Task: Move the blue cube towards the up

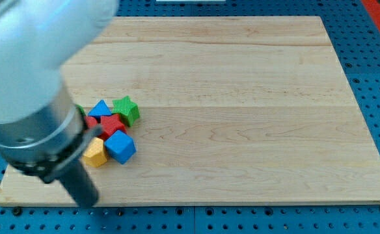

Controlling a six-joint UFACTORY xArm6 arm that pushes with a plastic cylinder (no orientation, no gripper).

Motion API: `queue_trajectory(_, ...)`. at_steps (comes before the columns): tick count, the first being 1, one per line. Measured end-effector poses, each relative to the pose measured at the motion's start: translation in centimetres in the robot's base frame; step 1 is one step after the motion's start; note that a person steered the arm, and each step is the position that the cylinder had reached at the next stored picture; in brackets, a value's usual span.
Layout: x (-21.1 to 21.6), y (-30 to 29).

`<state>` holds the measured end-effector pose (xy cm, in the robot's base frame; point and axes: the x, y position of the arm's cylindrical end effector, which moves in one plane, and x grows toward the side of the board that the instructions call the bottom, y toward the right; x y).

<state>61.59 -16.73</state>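
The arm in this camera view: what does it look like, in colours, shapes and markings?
Blurred and close up, the arm is a bulky pale grey-white body, then a grey metal cylinder with a black band. It ends in a straight dark rod. No cables or markings show. My tip is not distinguishable.

No text, label, brand, number or sign can be read anywhere in the view: none on the blocks at the lower left of the frame, none on the worktop (242, 97), none on the blurred arm at the upper left.
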Motion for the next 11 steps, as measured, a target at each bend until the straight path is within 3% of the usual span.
queue_trajectory(2,-7.5,1.4)
queue_trajectory(3,-8.3,4.4)
queue_trajectory(7,-8.8,5.5)
queue_trajectory(10,-8.8,23.2)
queue_trajectory(11,-8.8,22.1)
